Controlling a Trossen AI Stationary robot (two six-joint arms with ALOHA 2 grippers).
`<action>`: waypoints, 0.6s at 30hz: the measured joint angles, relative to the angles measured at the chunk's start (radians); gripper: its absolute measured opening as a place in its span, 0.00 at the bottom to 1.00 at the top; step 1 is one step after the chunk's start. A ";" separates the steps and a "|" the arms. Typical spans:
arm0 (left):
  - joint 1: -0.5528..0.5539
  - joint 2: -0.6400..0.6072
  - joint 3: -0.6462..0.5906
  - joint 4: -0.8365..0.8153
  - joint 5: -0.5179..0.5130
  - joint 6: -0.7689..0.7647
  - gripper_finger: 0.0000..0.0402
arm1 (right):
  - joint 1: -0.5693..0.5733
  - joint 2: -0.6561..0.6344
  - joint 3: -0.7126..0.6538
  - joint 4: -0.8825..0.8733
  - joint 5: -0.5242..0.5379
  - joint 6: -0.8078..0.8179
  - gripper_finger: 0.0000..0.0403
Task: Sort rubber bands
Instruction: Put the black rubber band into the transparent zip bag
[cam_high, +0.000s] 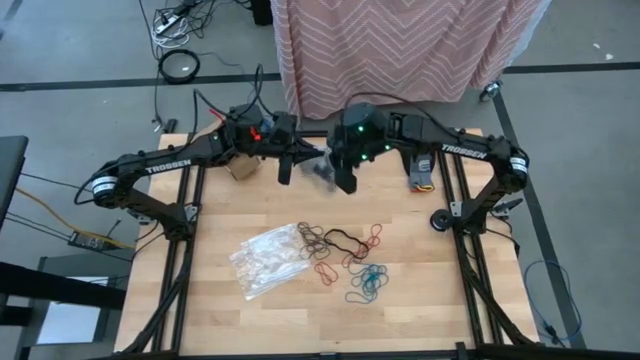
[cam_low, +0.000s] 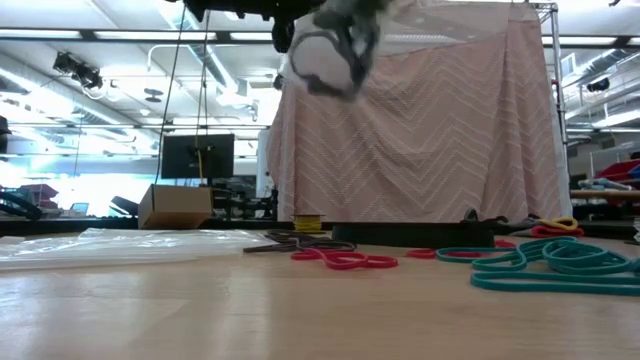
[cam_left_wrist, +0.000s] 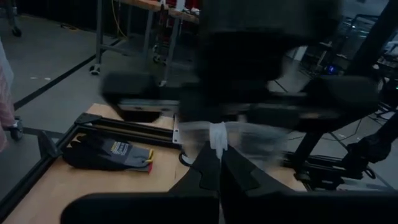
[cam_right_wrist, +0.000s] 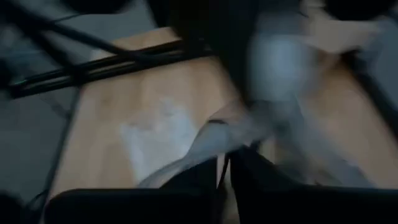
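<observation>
Nearest the front edge of the table, the teal thin elastic rubber bands lay in a loose cluster. Small red rubber bands lay just beside them. Next to these, a clear crinkly plastic bag lay flat on the wood. Slightly farther in, the large black rubber bands, the brown rubber bands and another red loop were overlapping in a heap. All rubber bands rested on the table; none was in either end effector.

Beyond the heap, both my arms met above the far middle of the table. My left end effector was clenched on a second clear plastic bag, raised well above the table. My right end effector was at the same bag; I could not tell whether it was clenched or released.

Farther back, a small cardboard box stood near the far edge, and a pink zigzag-patterned cloth hung behind the table.
</observation>
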 joint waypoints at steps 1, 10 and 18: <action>0.000 0.000 0.000 -0.002 0.000 0.000 0.00 | 0.002 -0.001 0.000 -0.004 -0.016 -0.003 0.15; -0.002 0.000 0.000 -0.016 0.012 0.007 0.00 | 0.010 -0.031 0.000 -0.031 -0.073 0.000 0.32; -0.003 0.000 0.003 -0.008 0.003 0.024 0.00 | 0.009 -0.089 -0.001 -0.023 -0.026 -0.003 0.34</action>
